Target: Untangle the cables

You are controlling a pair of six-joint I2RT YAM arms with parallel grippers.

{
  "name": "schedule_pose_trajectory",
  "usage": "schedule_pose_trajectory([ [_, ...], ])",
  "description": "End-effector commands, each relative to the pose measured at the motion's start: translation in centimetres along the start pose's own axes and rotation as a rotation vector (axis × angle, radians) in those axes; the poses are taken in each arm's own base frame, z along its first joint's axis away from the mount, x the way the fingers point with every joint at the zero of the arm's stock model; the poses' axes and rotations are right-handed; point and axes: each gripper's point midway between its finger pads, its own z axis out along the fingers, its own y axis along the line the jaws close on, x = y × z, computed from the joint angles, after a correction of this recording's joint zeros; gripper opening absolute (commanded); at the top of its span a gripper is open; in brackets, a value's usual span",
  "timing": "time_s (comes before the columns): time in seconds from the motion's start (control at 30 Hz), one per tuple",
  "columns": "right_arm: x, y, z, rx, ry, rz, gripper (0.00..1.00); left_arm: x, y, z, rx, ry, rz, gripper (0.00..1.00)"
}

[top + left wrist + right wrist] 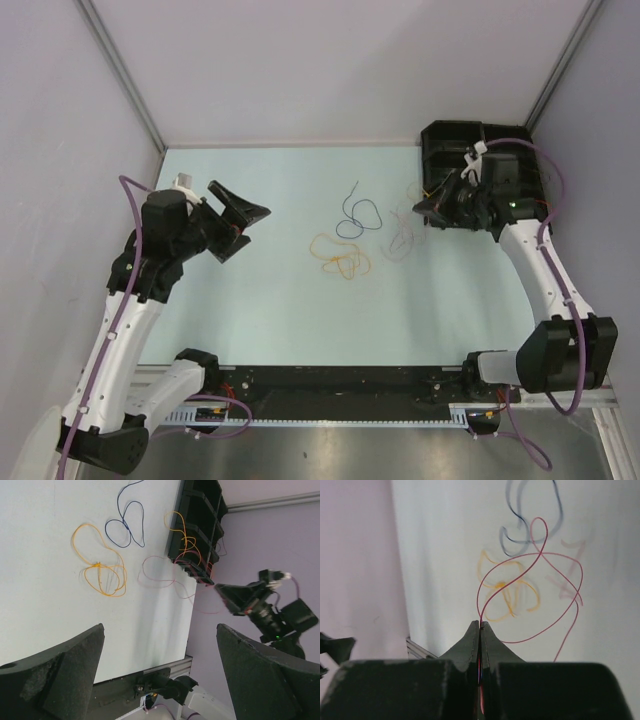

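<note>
Find the left gripper [248, 226] raised over the left side of the table [260, 310], jaws spread to full width, nothing between them.

Find the right gripper [425, 207] at the far right of the table, just in front of the black tray [450, 135], jaws pressed fully together on one end of a thin red cable [538, 554]. Trace this cable from the fingertips through the air in loose loops above the table surface, right of centre.

Locate the other cables on the table between the two grippers:
- an orange cable [100, 566], coiled in several overlapping loops, on the near side of the group;
- a dark blue cable [107, 530], just beyond it, lying in two loops with a tail toward the far edge.

Note an orange-yellow strand [182, 535] draped over the left edge of the tray. Cannot tell whether it touches the red cable.
</note>
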Motion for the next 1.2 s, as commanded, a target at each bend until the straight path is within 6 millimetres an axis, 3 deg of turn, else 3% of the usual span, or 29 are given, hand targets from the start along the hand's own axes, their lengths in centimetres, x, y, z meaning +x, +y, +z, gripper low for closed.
schedule_pose_trajectory([
  [0.0,-5.3,8.0,-4.3,-0.227,-0.184,-0.134,0.00,-0.2,-1.0,-0.4,0.046,-0.002,0.009,0.98],
  [0.13,-9.7,11.1,-7.0,-0.261,-0.315,-0.190,0.00,-0.2,-0.9,-0.4,0.040,-0.003,0.011,0.99],
  [0.33,-14.7,12.8,-8.0,-0.236,-0.438,-0.252,0.00,-0.3,-1.3,-0.5,0.050,-0.002,0.036,0.98],
  [0.37,-16.3,12.3,-8.2,-0.216,-0.471,-0.250,0.00,-0.4,-1.4,-0.5,0.051,-0.002,0.041,0.98],
  [0.47,-18.7,12.7,-9.0,-0.209,-0.527,-0.266,0.00,-0.6,-1.7,-0.4,0.047,-0.001,0.055,0.98],
  [0.8,-24.8,9.1,-8.6,-0.129,-0.624,-0.247,0.00,-1.6,-2.2,0.2,0.026,-0.008,0.118,0.98],
  [1.03,-28.4,6.5,-8.0,-0.088,-0.664,-0.220,0.00,-3.2,-3.8,-0.1,0.033,-0.047,0.172,0.98],
  [1.17,-30.4,4.4,-6.7,-0.065,-0.661,-0.188,0.00,-3.7,-4.0,0.2,0.033,-0.066,0.158,0.98],
])
